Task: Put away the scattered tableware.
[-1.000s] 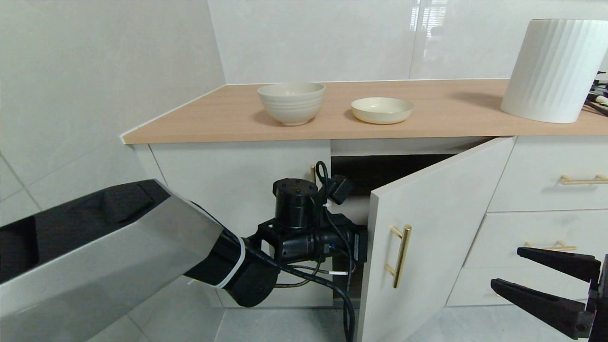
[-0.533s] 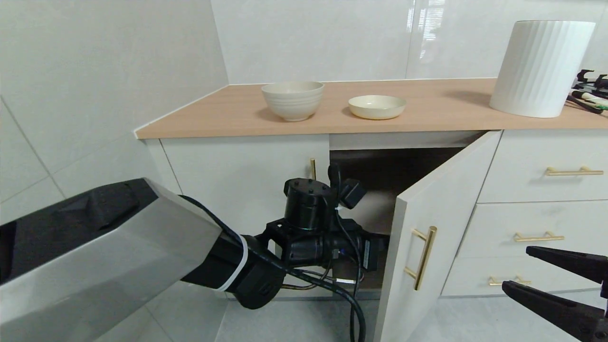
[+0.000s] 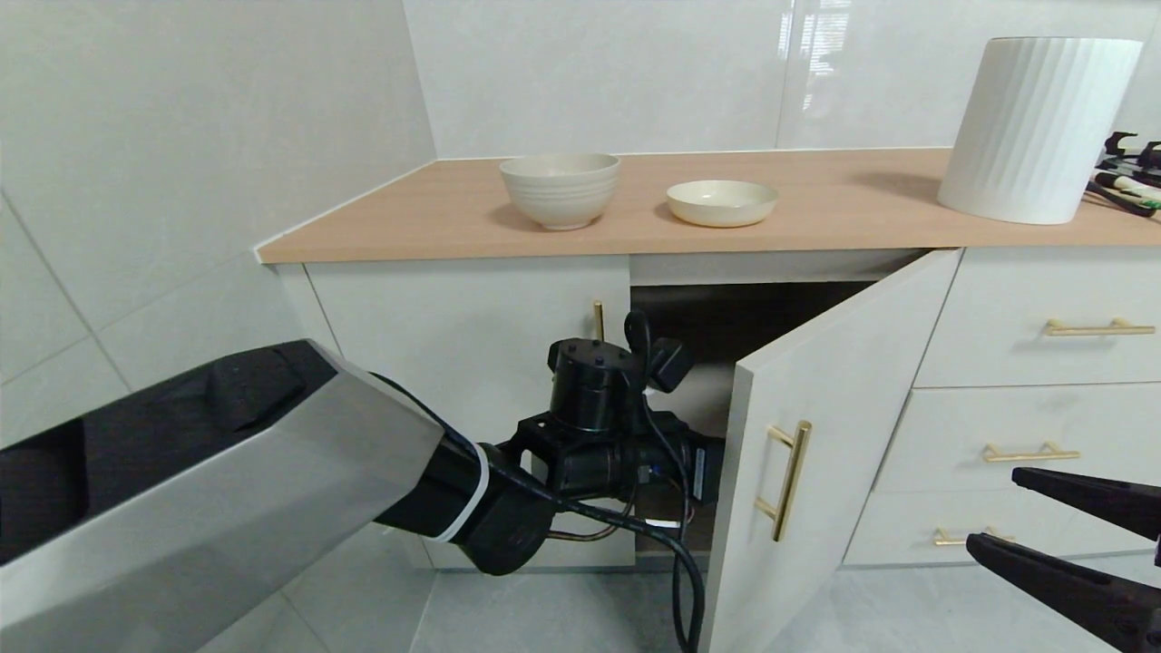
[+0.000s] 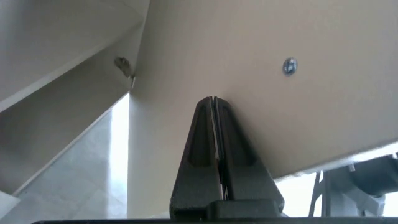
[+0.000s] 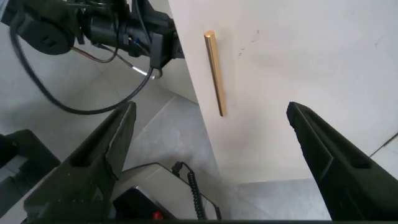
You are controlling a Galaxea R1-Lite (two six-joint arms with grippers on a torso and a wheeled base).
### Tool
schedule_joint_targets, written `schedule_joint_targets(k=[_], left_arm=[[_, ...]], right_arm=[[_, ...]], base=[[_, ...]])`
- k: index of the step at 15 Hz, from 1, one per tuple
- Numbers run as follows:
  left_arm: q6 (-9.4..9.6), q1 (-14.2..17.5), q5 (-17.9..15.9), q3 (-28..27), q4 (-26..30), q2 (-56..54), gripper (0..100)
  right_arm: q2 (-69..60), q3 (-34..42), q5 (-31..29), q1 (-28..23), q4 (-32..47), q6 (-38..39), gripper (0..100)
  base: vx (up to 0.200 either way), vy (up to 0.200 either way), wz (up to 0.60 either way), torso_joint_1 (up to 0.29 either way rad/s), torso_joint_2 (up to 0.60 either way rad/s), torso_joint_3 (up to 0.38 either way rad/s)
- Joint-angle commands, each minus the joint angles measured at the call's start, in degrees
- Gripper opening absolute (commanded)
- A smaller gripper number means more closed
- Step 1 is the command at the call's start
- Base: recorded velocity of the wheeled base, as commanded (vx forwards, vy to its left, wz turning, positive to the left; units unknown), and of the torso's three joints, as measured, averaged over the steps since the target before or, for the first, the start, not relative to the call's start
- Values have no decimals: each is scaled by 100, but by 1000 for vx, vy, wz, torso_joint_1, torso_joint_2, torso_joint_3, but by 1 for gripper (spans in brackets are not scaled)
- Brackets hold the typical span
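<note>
A cream bowl [image 3: 559, 189] and a shallow cream dish [image 3: 722, 201] stand side by side on the wooden countertop [image 3: 435, 227]. Below them a white cabinet door [image 3: 843, 381] with a gold handle [image 3: 787, 481] hangs partly open. My left arm goes into the opening behind that door. In the left wrist view my left gripper [image 4: 213, 99] is shut, empty, its tips against the door's inner face [image 4: 261, 56]. My right gripper [image 3: 993, 508] is open and empty, low at the right, facing the door's handle [image 5: 214, 71].
A tall white ribbed container [image 3: 1039, 127] stands on the counter's right, with dark utensils [image 3: 1125, 181] beside it. Drawers with gold handles [image 3: 1097, 326] fill the cabinet front to the right. A tiled wall closes the left side; grey floor lies below.
The head view has pulled back from the cabinet over the second. In the last half second the door's free edge came slightly left. The right gripper stays open as it moves.
</note>
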Motion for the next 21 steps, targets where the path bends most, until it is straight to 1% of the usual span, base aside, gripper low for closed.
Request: schedule_joint_targets(k=[1,2,6,7,13,15,18,21], left_arm=[[-3,-42,28,-34,9,22,0],[-3,-59,107,-60,9,22,0],[-3,-147,195,-280,17,128,0],[-3,-182,292,-289,9,137,0],[-3,-323,441,-333,17,119,0],[-3,-323,441,-333,17,137,0],[-3,-323,476,-473,70,233,0],[-3,-323,485,-535,123,233,0]], right_arm=[[15,3,2,2,10,0,100],[15,3,10,2,10,0,100],[6,20,10,11,1,0,100],[-29,20,19,11,10,0,100],[-143,20,37,82,10,0,100],[-135,20,37,82,10,0,100],[-135,20,37,82,19,0,100],[-143,29,37,82,10,0,100]], base=[[-200,0,0,2,7,-2],[-200,0,0,2,-2,-2],[0,0,0,0,0,0],[0,0,0,0,0,0],[0,0,0,0,0,0],[0,0,0,0,0,0],[-200,0,0,1,-1,4],[0,0,0,0,0,0]])
